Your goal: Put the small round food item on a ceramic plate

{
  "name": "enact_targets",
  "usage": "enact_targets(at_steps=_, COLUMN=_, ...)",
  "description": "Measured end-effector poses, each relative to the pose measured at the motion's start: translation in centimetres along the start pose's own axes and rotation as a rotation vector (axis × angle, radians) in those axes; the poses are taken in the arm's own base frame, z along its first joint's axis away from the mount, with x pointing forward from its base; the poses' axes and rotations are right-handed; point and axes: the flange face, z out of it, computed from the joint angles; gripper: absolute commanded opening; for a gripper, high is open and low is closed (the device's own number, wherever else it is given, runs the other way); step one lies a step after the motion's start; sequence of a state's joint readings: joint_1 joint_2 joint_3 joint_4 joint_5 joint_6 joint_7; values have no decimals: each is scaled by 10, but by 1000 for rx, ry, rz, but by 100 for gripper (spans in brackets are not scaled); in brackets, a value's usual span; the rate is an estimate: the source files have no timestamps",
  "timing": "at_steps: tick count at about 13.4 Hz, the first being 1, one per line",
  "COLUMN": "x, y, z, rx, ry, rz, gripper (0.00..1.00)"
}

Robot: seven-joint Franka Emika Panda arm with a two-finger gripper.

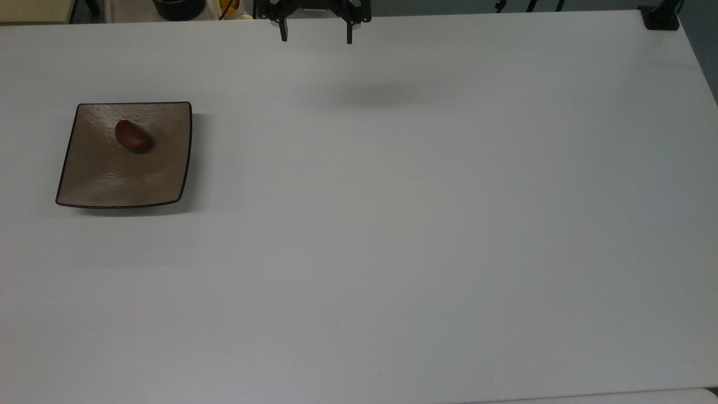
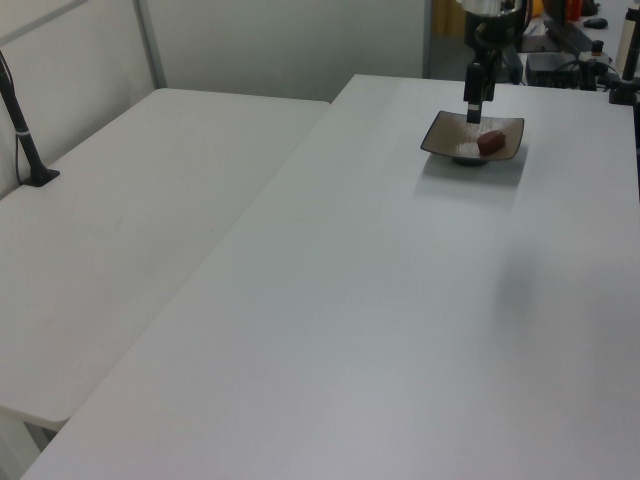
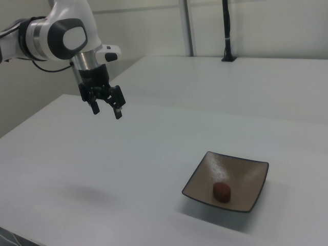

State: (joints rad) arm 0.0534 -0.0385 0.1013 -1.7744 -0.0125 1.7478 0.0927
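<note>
The small round food item (image 1: pixel 133 136), a glossy dark reddish-brown lump, lies on the square tan ceramic plate (image 1: pixel 112 179) at the top view's left. The same item (image 3: pixel 222 190) rests inside the plate (image 3: pixel 246 179) in the right view, and the item (image 2: pixel 490 142) sits on the plate (image 2: pixel 445 140) in the left view. My gripper (image 1: pixel 316 38) hangs open and empty above the table's far edge, well to the right of the plate in the top view. In the right view the gripper (image 3: pixel 106 111) is high above the table, far from the plate.
The white table (image 1: pixel 392 224) stretches wide to the top view's right. A black post base (image 1: pixel 661 19) stands at its far right corner. A second white table (image 2: pixel 130 220) adjoins on the left view's left. Dark equipment (image 2: pixel 555 60) sits beyond the table's far end.
</note>
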Motion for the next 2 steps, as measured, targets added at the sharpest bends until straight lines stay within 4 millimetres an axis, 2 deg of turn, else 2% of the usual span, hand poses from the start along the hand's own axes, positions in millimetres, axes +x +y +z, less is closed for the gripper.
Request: enact_targets(at_steps=2, x=-1, y=5, z=0, rx=-4, ry=-8, rz=-24, gripper=100)
